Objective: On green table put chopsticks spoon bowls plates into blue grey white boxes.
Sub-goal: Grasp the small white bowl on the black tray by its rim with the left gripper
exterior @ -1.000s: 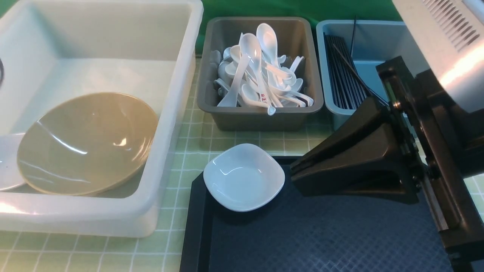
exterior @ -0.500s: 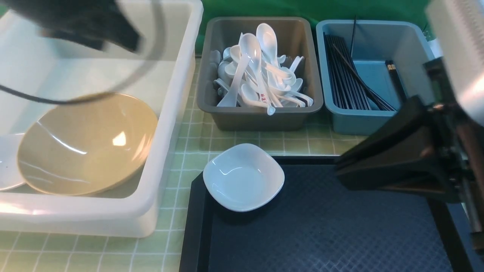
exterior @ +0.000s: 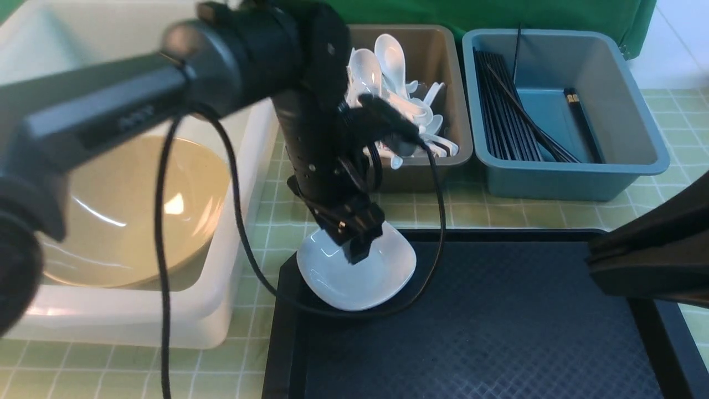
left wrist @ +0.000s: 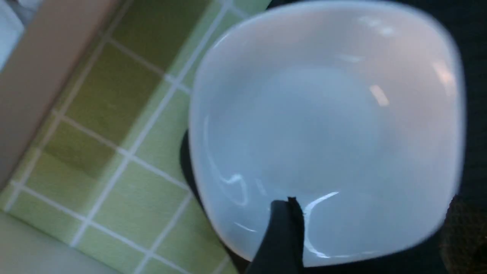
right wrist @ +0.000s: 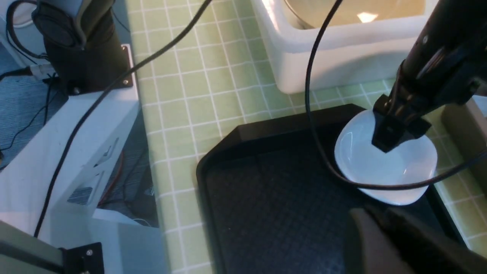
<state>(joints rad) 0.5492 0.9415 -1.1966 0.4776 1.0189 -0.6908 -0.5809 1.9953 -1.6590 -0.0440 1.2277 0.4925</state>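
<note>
White glossy rounded-square dish [exterior: 388,277] lies on the black tray's [exterior: 471,332] corner. Left claw [exterior: 356,254] hovers over it, spread apart; right claw [exterior: 595,265] is pinched together.

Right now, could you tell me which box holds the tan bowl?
The big white tub on the left; the grey box holds spoons, the blue box chopsticks.

The plate [exterior: 343,284] sits on the tray's [exterior: 498,332] far-left corner (bowl [exterior: 111,233] in the tub [exterior: 138,321] to its left).
</note>
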